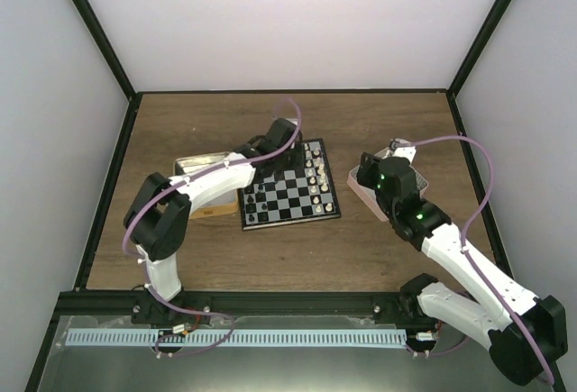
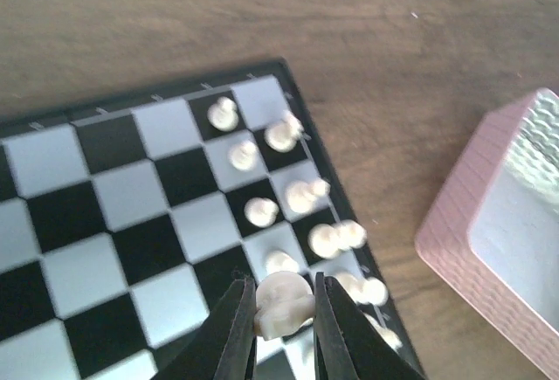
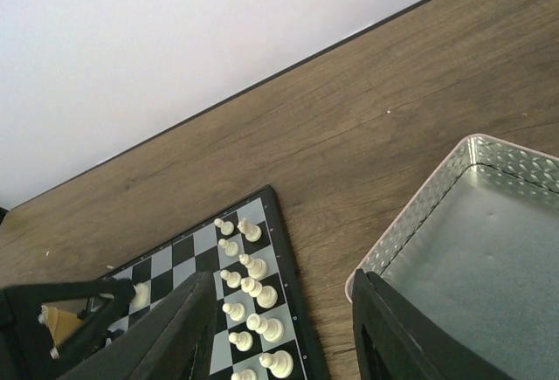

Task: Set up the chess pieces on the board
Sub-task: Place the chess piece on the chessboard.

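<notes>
The board point(image 1: 293, 196) lies mid-table with cream chess pieces point(image 1: 315, 171) in two rows along its right side and black pieces point(image 1: 255, 201) on its left side. My left gripper point(image 2: 281, 310) is shut on a cream piece point(image 2: 281, 304) and holds it above the board point(image 2: 105, 223), just beside the cream rows point(image 2: 262, 212). In the right wrist view that held piece point(image 3: 140, 293) shows at the lower left. My right gripper point(image 3: 284, 336) is open and empty, above the gap between the board point(image 3: 175, 253) and the pink tray point(image 3: 419, 214).
A pink square tray point(image 1: 361, 192) sits right of the board, under my right gripper; it also shows in the left wrist view point(image 2: 472, 223). A tan tray point(image 1: 191, 168) lies left of the board, partly under my left arm. Walls enclose the table.
</notes>
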Action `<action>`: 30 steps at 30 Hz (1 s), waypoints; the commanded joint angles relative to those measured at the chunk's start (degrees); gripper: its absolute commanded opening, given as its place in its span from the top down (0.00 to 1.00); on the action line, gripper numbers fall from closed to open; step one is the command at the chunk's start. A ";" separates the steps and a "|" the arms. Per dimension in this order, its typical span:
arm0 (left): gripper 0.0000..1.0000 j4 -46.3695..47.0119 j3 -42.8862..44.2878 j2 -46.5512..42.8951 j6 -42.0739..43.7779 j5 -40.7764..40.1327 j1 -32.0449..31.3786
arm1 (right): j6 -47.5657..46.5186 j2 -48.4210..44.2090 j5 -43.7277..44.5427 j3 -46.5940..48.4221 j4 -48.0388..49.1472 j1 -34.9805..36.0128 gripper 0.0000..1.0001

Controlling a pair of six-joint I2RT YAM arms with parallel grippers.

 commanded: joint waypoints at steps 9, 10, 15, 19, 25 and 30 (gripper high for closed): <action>0.84 -1.40 -1.43 -0.26 -9.49 -3.74 -12.76 | 1.47 -4.65 7.76 -0.57 -1.36 -0.03 0.56; 0.84 -1.90 -1.14 0.36 -9.96 -4.30 -13.31 | 1.63 -5.44 8.39 -0.64 -1.66 -0.05 0.56; 0.84 -3.63 0.21 2.84 -10.45 -4.81 -14.14 | 1.81 -8.03 9.54 -1.58 -2.32 -0.11 0.56; 0.84 -4.65 1.52 4.72 -10.16 -5.03 -14.30 | 1.93 -8.42 9.78 -1.77 -2.66 -0.12 0.55; 0.84 -6.13 3.80 7.78 -9.70 -5.59 -15.02 | 1.69 -8.09 9.71 -1.69 -2.53 -0.12 0.54; 0.84 -8.94 6.53 9.96 -9.77 -6.68 -15.19 | 1.95 -8.25 10.08 -1.91 -2.78 -0.12 0.54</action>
